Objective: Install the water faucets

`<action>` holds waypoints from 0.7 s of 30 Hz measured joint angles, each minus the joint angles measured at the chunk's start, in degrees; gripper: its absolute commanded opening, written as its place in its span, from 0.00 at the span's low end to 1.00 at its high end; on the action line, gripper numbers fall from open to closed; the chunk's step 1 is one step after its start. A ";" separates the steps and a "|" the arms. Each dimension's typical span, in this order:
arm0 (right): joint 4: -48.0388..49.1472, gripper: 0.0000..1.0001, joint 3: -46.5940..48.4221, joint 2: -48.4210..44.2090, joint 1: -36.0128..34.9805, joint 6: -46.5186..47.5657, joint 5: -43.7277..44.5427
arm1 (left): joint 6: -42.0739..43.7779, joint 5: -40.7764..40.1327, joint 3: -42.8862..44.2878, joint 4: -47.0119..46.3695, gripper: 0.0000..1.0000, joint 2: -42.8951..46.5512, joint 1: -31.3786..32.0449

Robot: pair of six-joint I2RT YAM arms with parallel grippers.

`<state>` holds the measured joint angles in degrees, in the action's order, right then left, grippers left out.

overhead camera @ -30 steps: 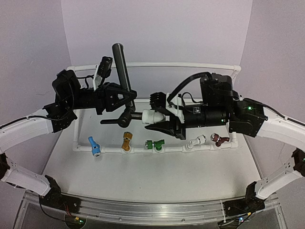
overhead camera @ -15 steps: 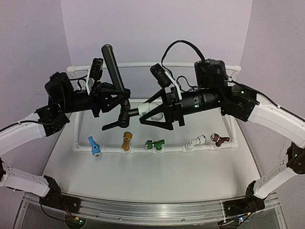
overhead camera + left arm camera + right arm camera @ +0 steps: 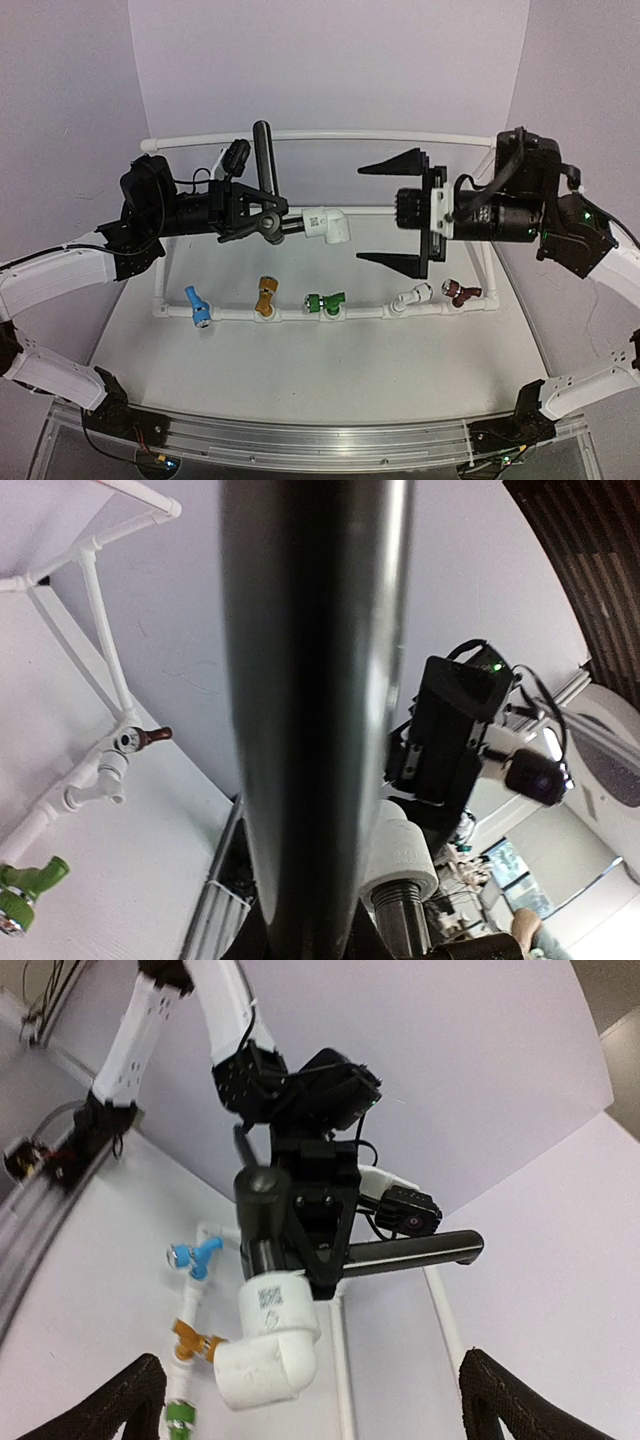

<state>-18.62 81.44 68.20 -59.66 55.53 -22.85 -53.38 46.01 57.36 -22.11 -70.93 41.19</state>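
Note:
The dark water faucet (image 3: 266,224) hangs in the air above the table, its long lever handle (image 3: 264,160) pointing up. My left gripper (image 3: 240,212) is shut on the faucet's body. A white elbow fitting (image 3: 328,223) sits on the faucet's right end. My right gripper (image 3: 392,213) stands wide open to the right of the fitting, apart from it. The right wrist view shows the fitting (image 3: 265,1350) and handle (image 3: 410,1252) ahead, with nothing between my open fingertips (image 3: 130,1400). The handle (image 3: 310,720) fills the left wrist view, with the fitting (image 3: 400,855) beside it.
A white pipe rail (image 3: 365,312) crosses the table and carries blue (image 3: 196,305), orange (image 3: 265,297), green (image 3: 322,302), white (image 3: 412,296) and dark red (image 3: 460,292) faucets. A white pipe frame (image 3: 330,135) runs along the back and sides.
My right gripper has let go of the white fitting, opened wide and drawn back to the right. The left arm has turned slightly with the faucet, whose handle now stands straighter.

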 measured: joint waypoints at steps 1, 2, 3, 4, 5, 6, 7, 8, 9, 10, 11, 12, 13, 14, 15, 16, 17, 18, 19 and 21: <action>0.61 0.98 -1.94 -0.89 -0.21 4.03 1.14 | -2.56 0.71 0.00 -0.99 0.00 -0.44 0.00; 1.27 0.98 -3.46 -1.23 -0.46 7.53 1.99 | -4.36 1.09 -0.02 -1.74 0.00 -0.75 0.00; 2.30 0.98 -4.92 -1.34 -0.81 10.88 3.00 | -6.20 1.74 -0.02 -2.52 0.00 -1.04 0.00; 3.23 0.98 -6.32 -1.24 -1.12 14.26 4.01 | -7.80 2.33 -0.02 -3.36 0.00 -1.33 0.00; 4.55 0.98 -7.64 -1.13 -1.43 17.11 4.84 | -9.39 3.05 0.00 -4.24 0.00 -1.66 0.00; 5.79 0.98 -8.93 -0.97 -1.63 20.08 5.70 | -10.89 3.85 -0.02 -5.00 0.00 -2.12 0.00; 6.92 0.98 -9.95 -0.84 -1.76 22.51 6.31 | -12.27 4.60 -0.02 -5.76 0.00 -2.60 0.00; 8.59 0.98 -11.03 -0.75 -1.88 25.05 6.86 | -13.60 5.38 0.00 -6.37 0.00 -3.18 0.00; 10.52 0.98 -12.03 -0.74 -2.01 27.35 7.22 | -14.91 6.14 0.00 -6.97 0.00 -3.81 0.00; 12.58 0.97 -13.00 -0.74 -2.14 29.67 7.57 | -16.14 6.90 0.00 -7.65 0.00 -4.55 0.00; 14.41 0.95 -13.70 -0.71 -2.26 31.71 7.86 | -17.61 7.62 0.00 -8.41 0.00 -5.46 0.00; 16.21 0.93 -14.29 -0.64 -2.37 33.53 8.14 | -18.82 8.19 0.00 -9.11 0.00 -6.20 0.00; 18.12 0.91 -14.80 -0.54 -2.49 35.20 8.37 | -19.92 8.66 0.00 -9.73 0.00 -6.88 0.00; 19.95 0.89 -15.18 -0.41 -2.66 36.65 8.56 | -21.02 9.12 0.00 -10.32 0.00 -7.56 0.00; 21.57 0.86 -15.44 -0.23 -2.86 38.00 8.74 | -21.99 9.50 0.00 -10.88 0.00 -8.17 0.00; 22.96 0.84 -15.66 -0.01 -3.04 39.44 8.88 | -22.82 9.65 0.00 -11.35 0.00 -8.64 0.00; 24.01 0.80 -16.02 0.16 -3.19 40.81 8.96 | -23.58 9.75 0.00 -11.84 0.00 -8.90 0.00; 25.03 0.77 -16.46 0.30 -3.31 42.10 9.05 | -24.12 9.81 0.00 -12.22 0.00 -8.99 -0.02; 25.88 0.74 -16.90 0.47 -3.38 43.30 9.11 | -24.49 9.88 -0.01 -12.48 0.00 -8.99 -0.07; 27.18 0.67 -17.44 0.81 -3.45 45.53 9.13 | -24.88 10.14 0.00 -12.97 0.00 -8.99 -0.11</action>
<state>8.57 64.00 69.01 -63.11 101.06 -13.72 -78.26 56.15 57.36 -35.09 -79.92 41.08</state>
